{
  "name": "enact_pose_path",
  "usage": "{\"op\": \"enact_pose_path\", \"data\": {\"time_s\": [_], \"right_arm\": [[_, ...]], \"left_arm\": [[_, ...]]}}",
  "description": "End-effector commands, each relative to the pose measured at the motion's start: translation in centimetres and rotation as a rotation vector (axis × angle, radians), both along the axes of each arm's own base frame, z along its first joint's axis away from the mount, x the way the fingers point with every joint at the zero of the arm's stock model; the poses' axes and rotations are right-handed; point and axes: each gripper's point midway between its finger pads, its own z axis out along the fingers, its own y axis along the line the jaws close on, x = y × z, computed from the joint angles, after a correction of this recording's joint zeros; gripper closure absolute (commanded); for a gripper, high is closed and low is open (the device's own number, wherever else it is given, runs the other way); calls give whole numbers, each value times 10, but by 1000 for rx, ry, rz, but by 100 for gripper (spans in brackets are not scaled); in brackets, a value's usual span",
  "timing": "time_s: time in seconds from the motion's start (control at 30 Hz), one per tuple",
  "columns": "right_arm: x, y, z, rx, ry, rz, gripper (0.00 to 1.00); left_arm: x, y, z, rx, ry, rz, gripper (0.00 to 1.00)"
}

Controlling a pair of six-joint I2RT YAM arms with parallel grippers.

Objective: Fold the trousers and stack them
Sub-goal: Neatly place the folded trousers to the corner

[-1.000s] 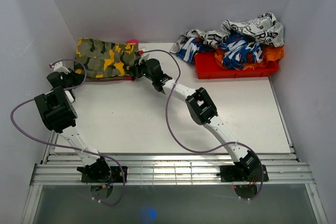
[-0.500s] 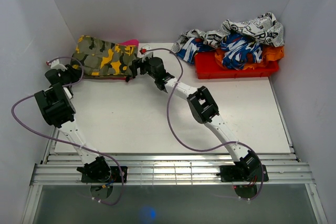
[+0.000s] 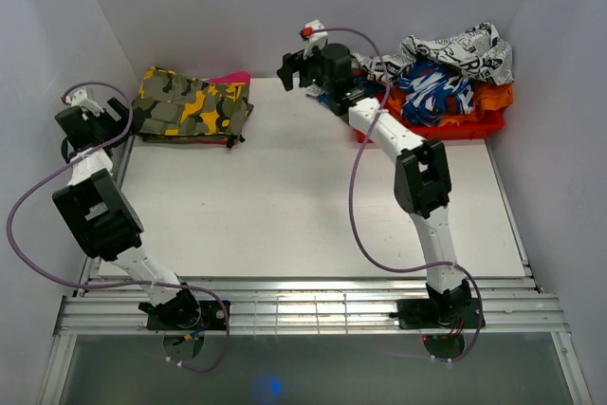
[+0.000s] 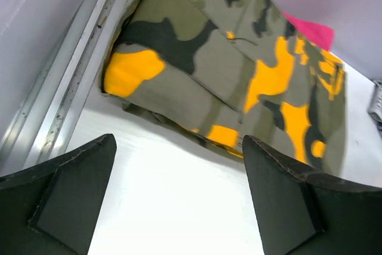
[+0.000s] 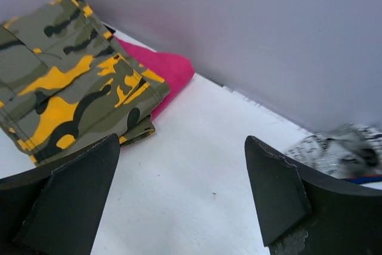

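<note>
— Top view, first entry?
— Camouflage trousers (image 3: pixel 190 106), folded, flat at far left corner of table (image 3: pixel 285 206), atop pink cloth (image 3: pixel 234 77) peeking out at far edge
— Grippers?
— Left gripper (image 3: pixel 119 113) just beside left end of trousers, contact not visible. Right gripper (image 3: pixel 287 70) near back wall, well apart from trousers, between them and red tray (image 3: pixel 465 128). Finger spread of either not legible from here
— Tray contents?
— Heaped: newsprint garment (image 3: pixel 455 49), blue-and-white garment (image 3: pixel 436 82), orange cloth (image 3: pixel 493 97)
— Left wrist view?
— Left gripper (image 4: pixel 179 144) parted wide, nothing held. Trousers (image 4: pixel 239 70) ahead of fingertips, folded edge toward camera, metal rail (image 4: pixel 59 111) at left
— Right wrist view?
— Right gripper (image 5: pixel 182 141) likewise spread, empty. Trousers (image 5: pixel 65 88) at left on pink cloth (image 5: pixel 170 70), bare table between fingers, scrap of newsprint garment (image 5: pixel 340 147) at right
</note>
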Motion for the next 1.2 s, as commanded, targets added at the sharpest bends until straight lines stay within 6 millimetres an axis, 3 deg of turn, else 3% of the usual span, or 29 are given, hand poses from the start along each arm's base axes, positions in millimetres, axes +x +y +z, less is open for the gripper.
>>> {"op": "enact_pose_path", "data": {"time_s": [0.0, 0.03, 0.1, 0.13, 0.17, 0.2, 0.23, 0.27, 0.3, 0.33, 0.37, 0.4, 0.43, 0.47, 0.5, 0.53, 0.6, 0.63, 0.77, 0.9, 1.17], "right_arm": [[-27, -35, 83, -4, -39, 74, 10], [-38, -51, 94, -29, -1, 77, 10], [-45, -81, 102, -40, 43, 87, 10], [-59, -98, 110, -52, 83, 87, 10], [-66, -111, 105, -83, 102, 97, 10], [-68, -133, 104, -87, 134, 95, 10], [-81, -148, 115, -98, 133, 90, 10], [-94, -162, 93, -135, 221, 93, 10], [-101, -179, 85, -156, 254, 92, 10], [-115, -192, 91, -197, 234, 92, 10], [-126, -203, 84, -223, 253, 88, 10], [-139, -222, 47, -257, 345, 73, 10], [-156, -235, 54, -266, 323, 65, 10], [-168, -243, 43, -268, 351, 65, 10], [-185, -259, 11, -277, 448, 58, 10], [-198, -267, 9, -283, 456, 48, 10], [-217, -282, -11, -292, 522, 37, 10], [-235, -288, -27, -305, 547, 36, 10], [-268, -308, -64, -342, 587, -9, 10], [-283, -327, -76, -328, 606, -72, 10], [-281, -346, -62, -265, 595, -143, 10]], "left_arm": [[-30, -23, 57, -2, 77, -79, 2], [-45, -33, 60, -18, 127, -100, 2], [-51, -39, 89, 49, 105, -161, 2], [-62, -47, 99, 51, 122, -182, 2], [-62, -50, 121, 78, 90, -210, 2], [-65, -64, 134, 113, 50, -321, 2], [-73, -76, 137, 91, 70, -368, 2], [-75, -84, 141, 84, 66, -407, 2], [-73, -92, 156, 117, 43, -452, 2], [-76, -113, 150, 95, 90, -499, 2], [-75, -124, 144, 95, 115, -539, 2], [-75, -136, 138, 100, 140, -571, 2], [-74, -163, 127, 127, 183, -617, 2], [-75, -176, 118, 140, 210, -640, 2], [-76, -193, 109, 157, 237, -673, 2], [-82, -224, 89, 164, 286, -741, 2], [-91, -250, 72, 141, 327, -795, 2], [-97, -269, 53, 124, 361, -826, 2], [-110, -303, 30, 60, 380, -870, 2], [-111, -311, 16, 56, 402, -858, 2], [-110, -312, 12, 123, 388, -831, 2]]}}
